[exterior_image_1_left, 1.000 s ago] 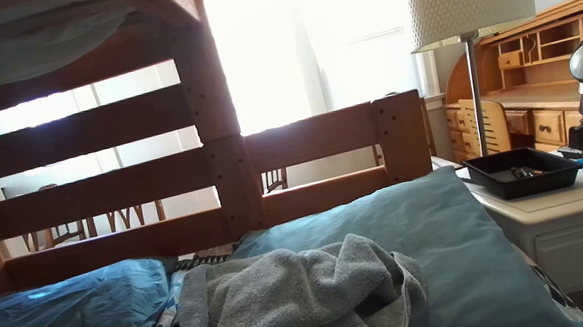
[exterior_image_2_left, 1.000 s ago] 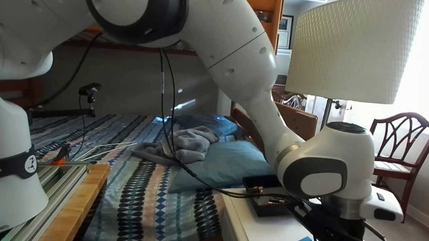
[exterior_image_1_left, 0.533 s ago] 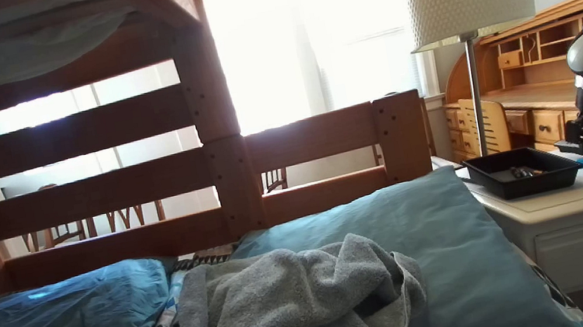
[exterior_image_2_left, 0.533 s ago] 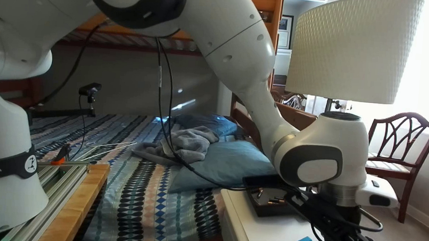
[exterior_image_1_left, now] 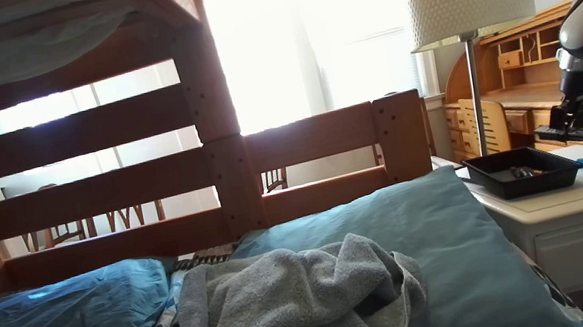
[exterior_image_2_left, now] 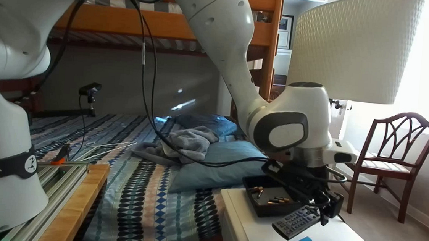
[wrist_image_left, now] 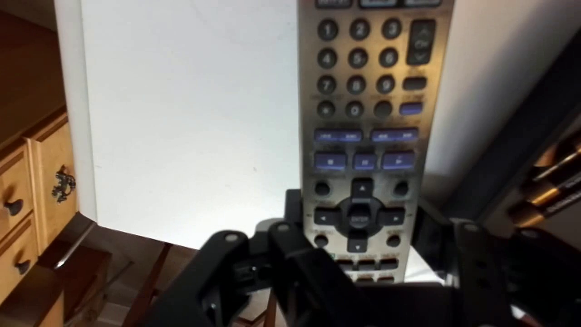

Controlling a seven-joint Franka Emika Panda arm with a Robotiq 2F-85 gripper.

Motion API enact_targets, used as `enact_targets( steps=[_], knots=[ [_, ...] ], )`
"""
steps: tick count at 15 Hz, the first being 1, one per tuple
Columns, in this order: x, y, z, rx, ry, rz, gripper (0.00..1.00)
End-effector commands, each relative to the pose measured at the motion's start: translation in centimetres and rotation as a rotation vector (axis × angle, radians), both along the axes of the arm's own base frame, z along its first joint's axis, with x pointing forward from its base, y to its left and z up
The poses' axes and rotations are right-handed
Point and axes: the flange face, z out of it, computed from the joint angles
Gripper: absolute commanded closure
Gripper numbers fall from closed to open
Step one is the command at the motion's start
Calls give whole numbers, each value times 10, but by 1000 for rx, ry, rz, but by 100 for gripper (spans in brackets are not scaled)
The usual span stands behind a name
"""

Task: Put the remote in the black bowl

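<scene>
Wrist view: clamped between the fingers, the oblong, metallic-faced remote is held above the smooth white table, long axis six to twelve o'clock, number keys toward twelve, the straight-walled bowl at three.
</scene>
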Motion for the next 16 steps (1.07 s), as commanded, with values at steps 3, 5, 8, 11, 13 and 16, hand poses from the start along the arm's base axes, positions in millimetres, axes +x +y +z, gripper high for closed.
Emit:
enact_targets(
  steps=[3,5,8,11,13,16],
  knots=[
    [-36,48,25,-15,-34,160,68],
    [-42,64,27,-13,-68,221,68],
    [-40,86,26,-11,-160,287,68],
    [-35,101,23,11,-239,309,68],
    [-31,114,19,27,-285,319,68],
    [-25,131,9,29,-327,371,68]
  ],
)
